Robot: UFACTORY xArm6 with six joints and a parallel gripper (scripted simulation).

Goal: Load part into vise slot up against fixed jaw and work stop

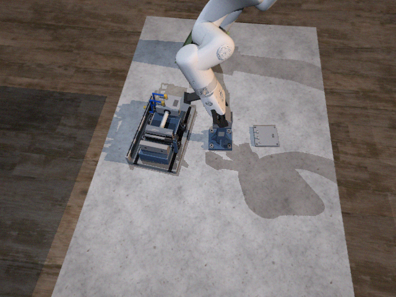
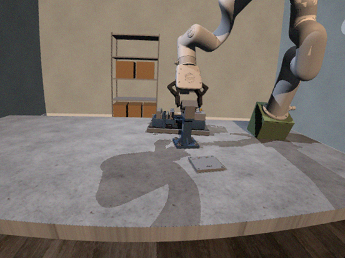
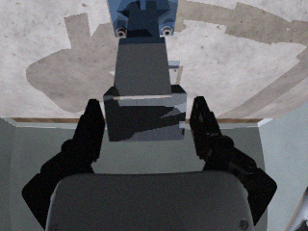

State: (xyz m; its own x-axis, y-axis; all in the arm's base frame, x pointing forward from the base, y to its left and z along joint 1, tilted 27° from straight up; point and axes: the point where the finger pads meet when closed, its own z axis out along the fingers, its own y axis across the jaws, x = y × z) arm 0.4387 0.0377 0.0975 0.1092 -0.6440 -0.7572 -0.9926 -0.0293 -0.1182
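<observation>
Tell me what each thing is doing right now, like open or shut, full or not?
Gripper: open, holding nothing, fingers on either side of the part.
Part: resting on top of the V-block, not gripped.
V-block: holds the part.
Infeed plate: nothing on it.
Vise: open, no part between the jaws.

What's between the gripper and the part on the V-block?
Nothing visible. The part rests on the V-block, and the open gripper straddles it, jaws on either side with a gap showing at each in the wrist view.
</observation>
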